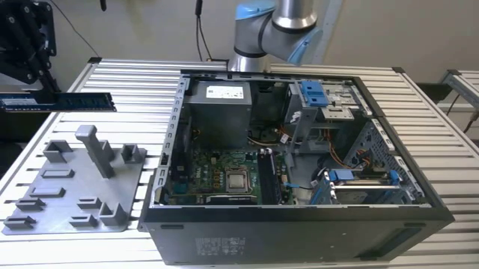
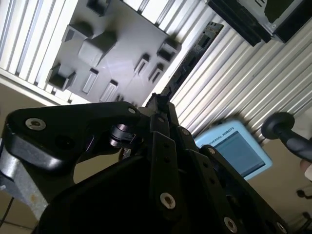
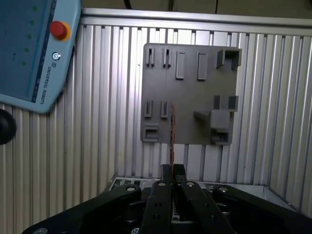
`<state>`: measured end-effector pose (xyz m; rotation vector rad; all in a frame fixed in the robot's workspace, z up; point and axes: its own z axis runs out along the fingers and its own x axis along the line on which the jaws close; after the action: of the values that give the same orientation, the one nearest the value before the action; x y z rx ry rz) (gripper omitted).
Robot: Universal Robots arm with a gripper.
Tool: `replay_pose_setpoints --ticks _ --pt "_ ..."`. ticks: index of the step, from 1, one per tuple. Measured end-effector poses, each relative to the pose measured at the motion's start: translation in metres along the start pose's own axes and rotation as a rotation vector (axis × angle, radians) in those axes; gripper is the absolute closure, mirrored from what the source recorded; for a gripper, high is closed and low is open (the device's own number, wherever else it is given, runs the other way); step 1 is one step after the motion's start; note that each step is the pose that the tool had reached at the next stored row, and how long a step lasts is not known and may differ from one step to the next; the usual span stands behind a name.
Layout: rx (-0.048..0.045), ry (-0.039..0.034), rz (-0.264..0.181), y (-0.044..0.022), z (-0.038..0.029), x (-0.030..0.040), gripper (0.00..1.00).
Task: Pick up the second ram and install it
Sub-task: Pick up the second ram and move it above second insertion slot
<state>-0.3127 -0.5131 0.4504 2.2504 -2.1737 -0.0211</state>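
Note:
The second ram (image 1: 64, 102), a long dark blue-green stick, hangs level in the air above the table at the exterior view's left, over the grey fixture plate (image 1: 75, 196). My gripper (image 1: 46, 89) is shut on it near its middle from above. In the second wrist view the second ram (image 2: 192, 56) runs out from the gripper (image 2: 158, 100) over the plate (image 2: 112, 53). Seen edge-on in the first wrist view, the second ram (image 3: 171, 129) sticks out of the shut gripper (image 3: 172, 168) across the plate (image 3: 190, 92).
An open computer case (image 1: 419, 190) sits on the slatted table at the exterior view's right, with the motherboard (image 1: 217, 179) and its memory slots (image 1: 270, 179) exposed. The arm's base (image 1: 270, 28) rises behind it. A blue teach pendant (image 3: 29, 48) lies beside the table.

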Motion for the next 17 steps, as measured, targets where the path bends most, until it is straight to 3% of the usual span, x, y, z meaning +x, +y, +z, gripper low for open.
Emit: replay_pose_setpoints --ticks 17 --pt "0.0 0.0001 0.0 -0.0123 -0.0003 0.0004 0.86"
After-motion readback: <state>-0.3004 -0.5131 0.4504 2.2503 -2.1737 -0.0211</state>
